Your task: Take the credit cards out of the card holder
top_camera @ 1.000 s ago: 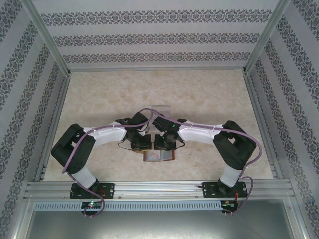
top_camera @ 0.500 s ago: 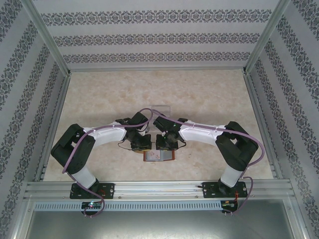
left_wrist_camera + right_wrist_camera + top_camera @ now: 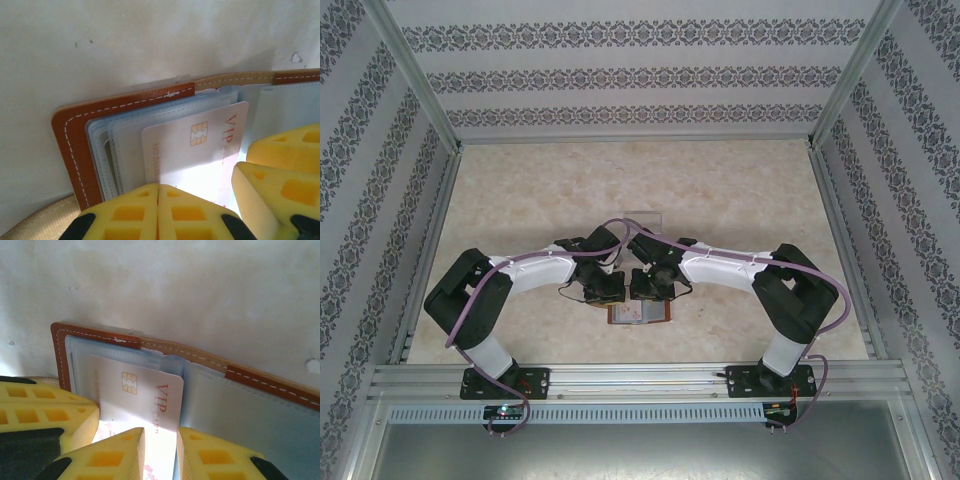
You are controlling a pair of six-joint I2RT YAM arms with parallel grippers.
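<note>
The card holder (image 3: pixel 640 315), a reddish-brown leather wallet, lies open on the table between the two arms, its grey-blue pockets (image 3: pixel 120 140) facing up. A pale credit card (image 3: pixel 195 155) with a gold chip and red "VIP" lettering sticks partly out of a left-side pocket (image 3: pixel 135 395). My left gripper (image 3: pixel 603 292) is shut, its yellow tips (image 3: pixel 158 189) together at the card's near left corner, nothing between them. My right gripper (image 3: pixel 652 288) stands a little open (image 3: pixel 161 440) astride the card's right edge. Its fingers (image 3: pixel 280 165) also show beside the card.
A clear plastic box (image 3: pixel 642 218) stands just beyond the grippers. The pale marbled table (image 3: pixel 520 190) stretches to the patterned walls (image 3: pixel 640 75) on three sides. A metal rail (image 3: pixel 640 378) runs along the near edge.
The right gripper has shifted very slightly over the wallet. The wallet and the left gripper have stayed where they were.
</note>
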